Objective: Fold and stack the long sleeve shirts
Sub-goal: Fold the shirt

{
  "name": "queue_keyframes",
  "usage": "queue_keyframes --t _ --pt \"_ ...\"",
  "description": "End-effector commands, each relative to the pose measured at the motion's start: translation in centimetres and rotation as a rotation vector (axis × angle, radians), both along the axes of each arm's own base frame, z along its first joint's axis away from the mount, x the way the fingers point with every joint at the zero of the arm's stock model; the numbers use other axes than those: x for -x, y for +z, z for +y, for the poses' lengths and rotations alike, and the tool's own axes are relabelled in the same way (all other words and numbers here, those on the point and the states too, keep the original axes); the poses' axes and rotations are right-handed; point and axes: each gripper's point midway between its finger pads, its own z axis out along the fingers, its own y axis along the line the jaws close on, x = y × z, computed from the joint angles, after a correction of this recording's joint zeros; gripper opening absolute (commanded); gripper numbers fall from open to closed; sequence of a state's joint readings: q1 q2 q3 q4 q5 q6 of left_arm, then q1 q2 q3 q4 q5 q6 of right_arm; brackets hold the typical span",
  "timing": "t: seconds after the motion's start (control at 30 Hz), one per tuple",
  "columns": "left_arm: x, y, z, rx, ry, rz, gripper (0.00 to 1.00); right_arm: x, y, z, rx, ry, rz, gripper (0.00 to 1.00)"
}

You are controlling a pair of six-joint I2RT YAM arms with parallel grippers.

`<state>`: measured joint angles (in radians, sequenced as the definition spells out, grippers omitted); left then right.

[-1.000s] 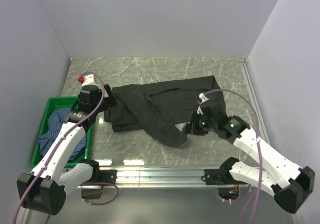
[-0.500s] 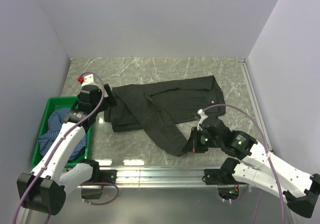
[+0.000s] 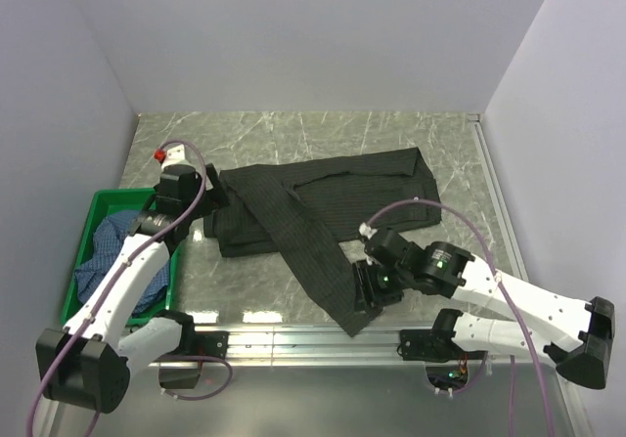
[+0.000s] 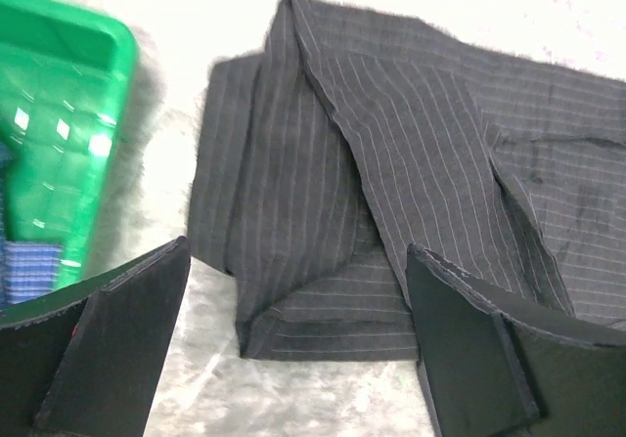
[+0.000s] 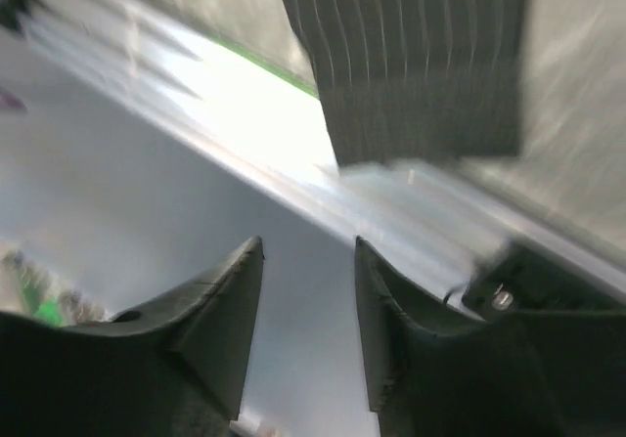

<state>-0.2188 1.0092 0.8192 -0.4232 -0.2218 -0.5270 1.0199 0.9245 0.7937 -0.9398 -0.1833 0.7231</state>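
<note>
- Two shirts in view. The black pinstriped cloth shirt (image 3: 323, 193) lies spread across the middle of the grey marbled desk (image 3: 293, 134), with its left part folded over itself.
- One long sleeve (image 3: 308, 251) of that shirt runs diagonally toward the near edge. Its cuff (image 3: 349, 318) reaches the aluminium rail (image 3: 264, 339) along the front of the desk.
- The blue checked cloth shirt (image 3: 103, 256) sits crumpled inside the green plastic crate (image 3: 112, 198) at the left side of the desk. It does not touch the black one.
- Left claw (image 4: 295, 251): jaws spread wide with nothing between them. It is above the folded left edge of the black shirt, pointing across it. The crate is just beside it on the left; the wrist view shows the crate's corner and a scrap of blue check.
- Right claw (image 5: 308, 251): only a narrow gap between the jaws, and nothing visible in that gap.
- The right claw is well above the front of the desk, just right of the cuff. In the wrist view the cuff lies beyond the fingertips, over the rail.
- The right wrist view is motion-blurred, so I can't tell whether the right claw touches the cloth.
</note>
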Motion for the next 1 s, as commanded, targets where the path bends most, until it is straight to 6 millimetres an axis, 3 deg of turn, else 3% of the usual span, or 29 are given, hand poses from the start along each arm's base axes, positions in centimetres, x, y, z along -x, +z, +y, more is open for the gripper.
queue_keyframes --t 0.0,0.1,0.13,0.17,0.23,0.27,0.33,0.37,0.43,0.47,0.53,0.57,0.7,0.83,0.97 --pt "-0.7 -0.5 -1.6 0.091 -0.017 0.033 0.98 -5.6 2.3 1.5 0.020 -0.047 -0.222 0.53" --pt "-1.4 -1.7 -2.8 0.161 -0.009 0.104 0.96 -10.7 2.8 2.7 0.041 -0.079 -0.315 0.53" --pt "-1.7 -2.7 -3.2 0.190 0.007 0.140 0.95 -12.4 4.0 4.2 -0.020 -0.058 -0.363 0.53" --pt "-2.2 -2.7 -3.5 0.208 0.012 0.139 0.95 -13.3 3.6 5.2 -0.043 -0.036 -0.344 0.53" --pt "-3.0 -3.7 -4.0 0.232 0.025 0.169 0.93 -17.0 5.3 6.6 -0.110 -0.049 -0.414 0.52" --pt "-3.7 -3.4 -4.4 0.263 0.040 0.165 0.92 -18.2 4.3 7.4 -0.100 -0.039 -0.400 0.52" --pt "-5.2 -4.2 -4.9 0.287 0.054 0.173 0.88 -21.3 5.9 9.0 -0.128 -0.042 -0.476 0.52" --pt "-6.0 -3.7 -5.4 0.313 0.055 0.162 0.87 -22.7 4.7 9.5 -0.097 -0.049 -0.469 0.51" --pt "-7.4 -4.5 -5.8 0.323 0.062 0.175 0.80 -25.6 5.4 10.3 -0.127 -0.080 -0.506 0.51" --pt "-8.4 -3.9 -6.0 0.331 0.064 0.159 0.78 -26.5 3.8 10.8 -0.112 -0.076 -0.482 0.51" --pt "-9.5 -4.6 -6.4 0.332 0.066 0.172 0.70 -28.8 3.9 11.3 -0.138 -0.095 -0.492 0.51" --pt "-10.3 -4.1 -6.7 0.343 0.059 0.158 0.69 -29.5 2.0 11.6 -0.123 -0.095 -0.460 0.51" --pt "-12.6 -5.4 -7.3 0.344 0.055 0.168 0.59 -31.7 0.2 13.0 -0.149 -0.100 -0.432 0.49" --pt "-14.2 -8.1 -7.6 0.334 0.066 0.215 0.58 -32.6 -2.2 14.2 -0.155 -0.077 -0.386 0.49" --pt "-14.2 -11.2 -7.5 0.319 0.092 0.271 0.56 -32.9 -3.7 14.6 -0.165 -0.067 -0.353 0.45"
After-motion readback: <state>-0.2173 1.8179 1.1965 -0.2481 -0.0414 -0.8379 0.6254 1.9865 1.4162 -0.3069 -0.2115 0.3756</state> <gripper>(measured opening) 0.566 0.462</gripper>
